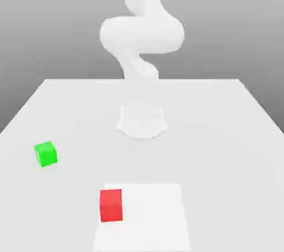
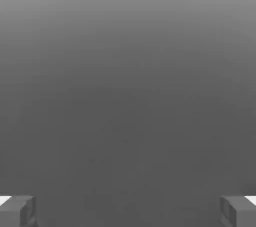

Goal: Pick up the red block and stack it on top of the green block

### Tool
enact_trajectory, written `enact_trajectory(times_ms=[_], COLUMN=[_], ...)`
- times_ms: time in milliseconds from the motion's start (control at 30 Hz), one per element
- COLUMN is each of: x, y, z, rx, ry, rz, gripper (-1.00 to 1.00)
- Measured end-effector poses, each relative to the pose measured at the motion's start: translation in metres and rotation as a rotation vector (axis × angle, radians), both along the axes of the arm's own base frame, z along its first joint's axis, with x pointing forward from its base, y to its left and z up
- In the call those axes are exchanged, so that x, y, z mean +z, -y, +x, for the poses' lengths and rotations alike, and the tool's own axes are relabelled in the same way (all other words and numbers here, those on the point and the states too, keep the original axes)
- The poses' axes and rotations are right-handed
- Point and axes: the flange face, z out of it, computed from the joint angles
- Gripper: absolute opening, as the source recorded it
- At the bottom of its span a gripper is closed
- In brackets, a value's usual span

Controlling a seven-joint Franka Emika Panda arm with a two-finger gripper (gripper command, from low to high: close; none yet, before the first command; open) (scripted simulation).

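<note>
The red block [image 1: 111, 205] sits on the white table [image 1: 222, 134] near its front edge, slightly toward the exterior view's left. The green block [image 1: 45, 154] rests farther back, on the exterior view's left, well apart from the red one. In the hand view my gripper [image 2: 128, 211] is open, its two grey fingertips [image 2: 17, 211] standing wide apart with nothing between them and plain grey background beyond. Neither block appears in the hand view.
The white arm [image 1: 141, 34] rises from its round base [image 1: 142, 120] at the table's middle. A paler rectangular patch [image 1: 155, 217] lies at the front, with the red block at its left side.
</note>
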Motion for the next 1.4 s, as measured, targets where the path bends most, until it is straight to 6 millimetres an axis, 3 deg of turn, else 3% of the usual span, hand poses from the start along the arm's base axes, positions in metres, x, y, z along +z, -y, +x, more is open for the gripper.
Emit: enact_trajectory(times_ms=[167, 333, 500, 667, 867, 900, 1133, 1333, 1400], x=[-0.11, -0.222, -0.332, -0.433, -0.505, -0.513, -0.515, -0.459, -0.45], y=[0.017, 0.035, 0.05, 0.063, 0.063, 0.063, 0.063, 0.066, 0.095], z=[0.052, 0.073, 0.065, 0.03, 0.022, 0.021, 0.021, 0.02, 0.009], rx=[0.014, 0.034, 0.059, 0.085, 0.095, 0.095, 0.095, 0.081, -0.047], ry=[-0.176, -0.346, -0.514, -0.682, -0.716, -0.716, -0.717, -0.717, -0.716], rz=[-0.027, -0.041, -0.042, -0.028, -0.026, -0.026, -0.026, -0.02, 0.026], gripper=[0.0, 0.0, 0.0, 0.0, 0.0, -1.0, -1.0, -1.0, -1.0])
